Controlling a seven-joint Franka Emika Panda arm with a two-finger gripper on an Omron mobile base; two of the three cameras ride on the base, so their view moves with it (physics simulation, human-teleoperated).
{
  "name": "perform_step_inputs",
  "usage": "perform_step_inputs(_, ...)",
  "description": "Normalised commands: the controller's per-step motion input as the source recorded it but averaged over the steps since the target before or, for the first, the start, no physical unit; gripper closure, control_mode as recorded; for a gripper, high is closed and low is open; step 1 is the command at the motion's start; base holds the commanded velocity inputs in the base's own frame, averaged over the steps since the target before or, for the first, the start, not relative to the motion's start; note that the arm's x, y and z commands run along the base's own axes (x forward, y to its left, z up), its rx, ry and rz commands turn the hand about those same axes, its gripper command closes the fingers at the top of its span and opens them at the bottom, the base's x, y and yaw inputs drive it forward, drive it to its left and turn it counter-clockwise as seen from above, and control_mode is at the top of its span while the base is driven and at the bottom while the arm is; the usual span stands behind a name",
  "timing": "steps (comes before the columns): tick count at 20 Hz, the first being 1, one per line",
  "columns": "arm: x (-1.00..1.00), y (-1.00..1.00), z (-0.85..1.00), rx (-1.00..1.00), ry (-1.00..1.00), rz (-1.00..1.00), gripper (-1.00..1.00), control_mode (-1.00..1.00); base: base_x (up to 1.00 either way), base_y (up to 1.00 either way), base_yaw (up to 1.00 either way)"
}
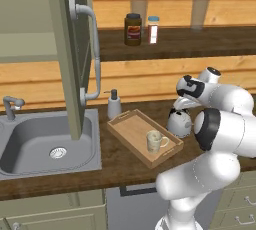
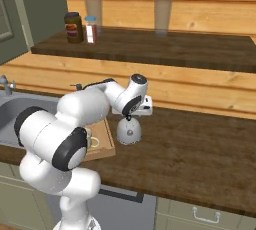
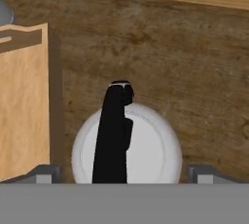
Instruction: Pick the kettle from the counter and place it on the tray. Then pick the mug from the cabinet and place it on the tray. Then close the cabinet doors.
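Observation:
The silver-grey kettle (image 1: pixel 179 123) (image 2: pixel 129 131) stands on the dark wooden counter just right of the wooden tray (image 1: pixel 131 128) (image 2: pixel 103 141). My gripper (image 1: pixel 182 106) (image 2: pixel 131 117) hangs right above the kettle, open. From the hand, the kettle (image 3: pixel 151 150) shows from above with its dark arched handle (image 3: pixel 114 135) between the two fingertips (image 3: pixel 46 173), which touch nothing. The cream mug (image 1: pixel 155 141) stands upright on the tray. One cabinet door (image 1: pixel 75 54) with a curved grey handle stands open at the left.
A steel sink (image 1: pixel 45 141) with a faucet (image 1: pixel 11 106) lies left of the tray, a white soap dispenser (image 1: pixel 114 105) behind it. A dark brown jar (image 1: pixel 133 29) and a small bottle (image 1: pixel 153 30) stand on the upper wooden ledge. Bare counter (image 2: pixel 200 154) stretches to the right.

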Motion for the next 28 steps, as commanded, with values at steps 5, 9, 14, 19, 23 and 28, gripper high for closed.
perform_step_inputs(5,0.17,0.0,-0.2,0.0,0.0,0.0,-1.0,-1.0,0.0,0.0,0.0)
perform_step_inputs(9,0.0,0.1,-0.14,0.0,0.0,0.01,-1.0,-1.0,0.0,0.0,0.0)
perform_step_inputs(14,-0.05,0.32,-0.18,-0.07,0.0,0.0,1.0,-1.0,0.0,0.0,0.0)
perform_step_inputs(19,0.0,0.3,-0.03,-0.03,0.0,0.0,1.0,-1.0,0.0,0.0,0.0)
perform_step_inputs(23,-0.08,0.1,0.04,-0.02,-0.06,0.0,1.0,-1.0,0.0,0.0,0.0)
perform_step_inputs(28,-0.06,0.0,0.36,-0.05,-0.15,0.0,1.0,-1.0,0.0,0.0,0.0)
